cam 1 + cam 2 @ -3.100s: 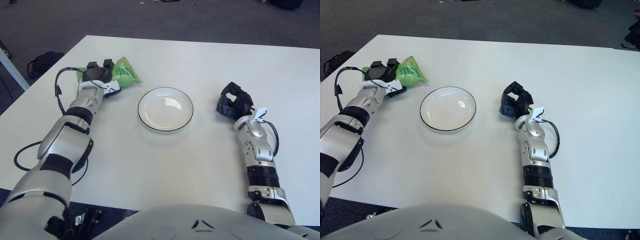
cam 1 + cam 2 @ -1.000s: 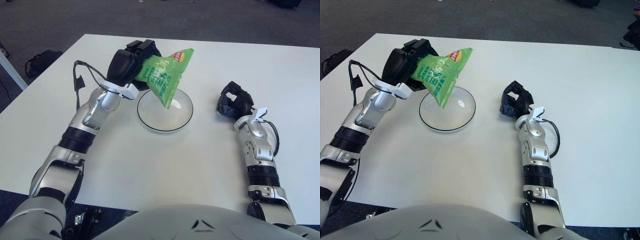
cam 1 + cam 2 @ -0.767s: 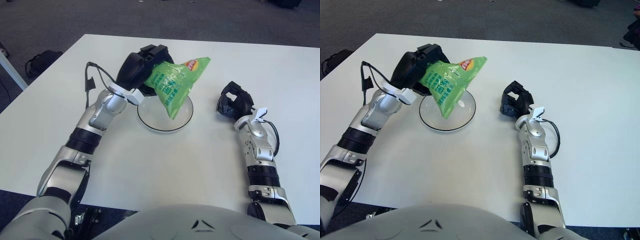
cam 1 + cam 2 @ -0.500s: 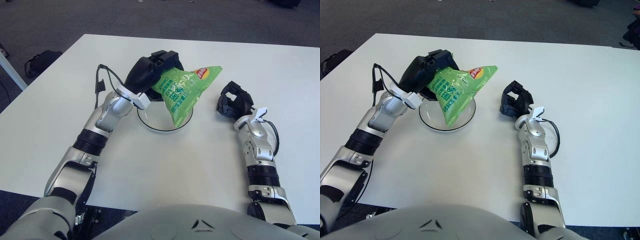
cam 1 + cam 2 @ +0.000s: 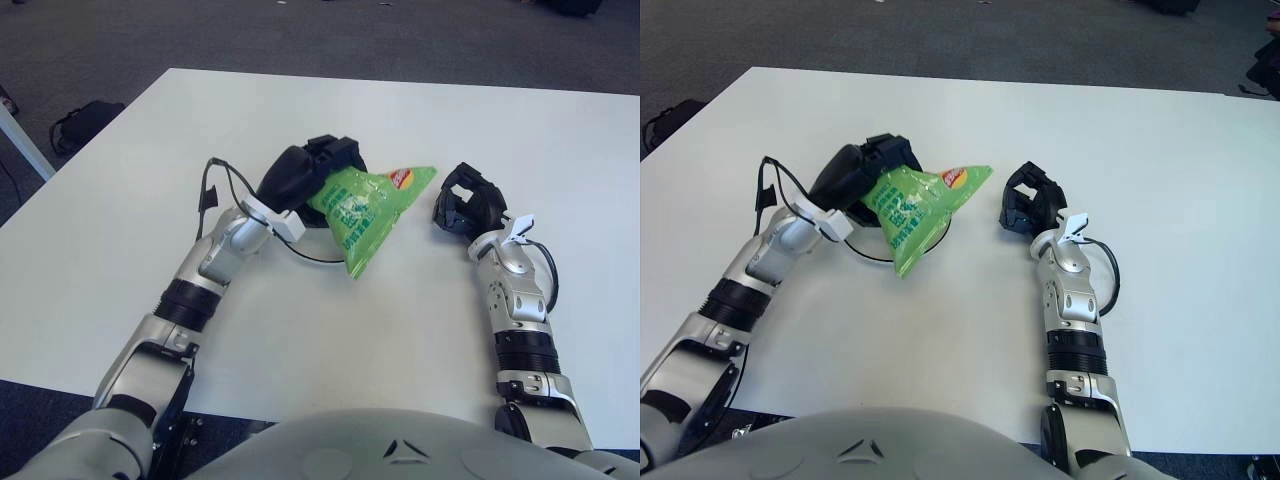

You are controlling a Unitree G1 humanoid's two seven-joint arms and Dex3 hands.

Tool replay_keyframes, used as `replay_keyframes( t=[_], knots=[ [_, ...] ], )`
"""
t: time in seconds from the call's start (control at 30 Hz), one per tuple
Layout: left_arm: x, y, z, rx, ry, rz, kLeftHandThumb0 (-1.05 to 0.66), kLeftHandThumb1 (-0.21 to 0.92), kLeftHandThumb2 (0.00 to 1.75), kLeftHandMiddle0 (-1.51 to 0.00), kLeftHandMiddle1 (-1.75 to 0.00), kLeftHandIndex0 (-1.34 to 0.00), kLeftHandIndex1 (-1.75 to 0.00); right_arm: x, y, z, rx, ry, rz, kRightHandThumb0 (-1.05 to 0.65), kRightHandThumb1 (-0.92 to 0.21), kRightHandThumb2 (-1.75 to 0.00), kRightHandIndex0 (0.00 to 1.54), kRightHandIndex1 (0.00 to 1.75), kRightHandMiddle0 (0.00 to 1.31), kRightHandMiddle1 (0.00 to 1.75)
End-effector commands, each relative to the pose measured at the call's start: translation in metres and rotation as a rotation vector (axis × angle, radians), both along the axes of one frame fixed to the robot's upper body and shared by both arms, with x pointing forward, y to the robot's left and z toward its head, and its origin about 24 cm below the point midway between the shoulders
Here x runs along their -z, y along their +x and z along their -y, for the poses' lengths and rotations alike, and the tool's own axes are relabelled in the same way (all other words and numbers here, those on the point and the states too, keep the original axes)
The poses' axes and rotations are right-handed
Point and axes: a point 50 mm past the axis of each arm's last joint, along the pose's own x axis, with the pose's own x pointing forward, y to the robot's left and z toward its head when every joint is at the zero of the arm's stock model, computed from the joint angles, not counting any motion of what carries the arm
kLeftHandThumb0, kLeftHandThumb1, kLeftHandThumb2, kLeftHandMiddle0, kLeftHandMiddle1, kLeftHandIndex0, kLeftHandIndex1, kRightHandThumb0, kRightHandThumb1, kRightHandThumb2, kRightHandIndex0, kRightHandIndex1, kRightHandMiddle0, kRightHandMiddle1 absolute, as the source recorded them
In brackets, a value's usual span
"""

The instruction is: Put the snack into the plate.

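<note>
Left hand [image 5: 305, 175] grips the crinkly green foil snack bag [image 5: 366, 212] over the round white black-rimmed plate [image 5: 872, 256] mid-tabletop [image 5: 300, 340]. Right hand [image 5: 466, 205], fingers curled and holding nothing, shows just right of the bag.

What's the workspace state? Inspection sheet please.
Surface: white table.
Job's things: green crinkly snack bag held over white black-rimmed plate, which is mostly hidden.
Clutter: nothing seen.
Hands: left hand shut on the bag above the plate; right hand shows right of the bag, holding nothing.
Cables: black wire loops at left wrist; another at right forearm.
Surroundings: dark carpet; black bag on floor, left.
</note>
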Motion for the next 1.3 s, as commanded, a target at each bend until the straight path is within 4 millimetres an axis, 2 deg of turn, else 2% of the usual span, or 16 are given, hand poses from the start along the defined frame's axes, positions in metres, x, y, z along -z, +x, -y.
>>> replay_keyframes(
  t=[0.0, 0.2, 0.97, 1.07, 1.13, 1.27],
  knots=[
    [0.012, -0.001, 0.001, -0.019, 0.037, -0.041, 0.0, 0.04, 1.63, -0.83, -1.72, -0.58, -1.75, 0.031, -0.015, 0.001, 0.011, 0.021, -0.13, -0.48, -0.32, -1.31, 0.97, 1.75, 0.61, 1.75],
    [0.027, -0.003, -0.002, -0.018, 0.086, -0.091, 0.0, 0.04, 1.63, -0.83, -1.71, -0.59, -1.75, 0.031, -0.015, 0.001, 0.01, 0.028, -0.132, -0.48, -0.32, -1.31, 0.96, 1.75, 0.61, 1.75],
    [0.032, -0.008, -0.004, -0.013, 0.172, 0.104, 0.0, 0.04, 1.64, -0.82, -1.74, -0.59, -1.75, 0.031, -0.015, 0.001, 0.008, 0.032, -0.145, -0.48, -0.31, -1.32, 0.99, 1.75, 0.61, 1.75],
    [0.031, -0.007, -0.004, 0.008, 0.2, 0.119, -0.01, 0.01, 1.67, -0.83, -1.74, -0.61, -1.75, 0.031, -0.015, 0.001, 0.008, 0.032, -0.146, -0.48, -0.32, -1.32, 0.99, 1.75, 0.61, 1.75],
    [0.029, -0.006, -0.004, 0.024, 0.245, 0.136, -0.01, -0.06, 1.71, -0.89, -1.74, -0.71, -1.66, 0.031, -0.015, 0.001, 0.008, 0.033, -0.146, -0.48, -0.32, -1.31, 0.98, 1.75, 0.61, 1.75],
    [0.027, -0.006, -0.004, 0.029, 0.317, 0.156, -0.01, 0.13, 1.52, -0.66, -1.75, -0.61, -1.72, 0.031, -0.014, 0.0, 0.009, 0.034, -0.147, -0.48, -0.31, -1.32, 0.98, 1.75, 0.61, 1.75]
  ],
)
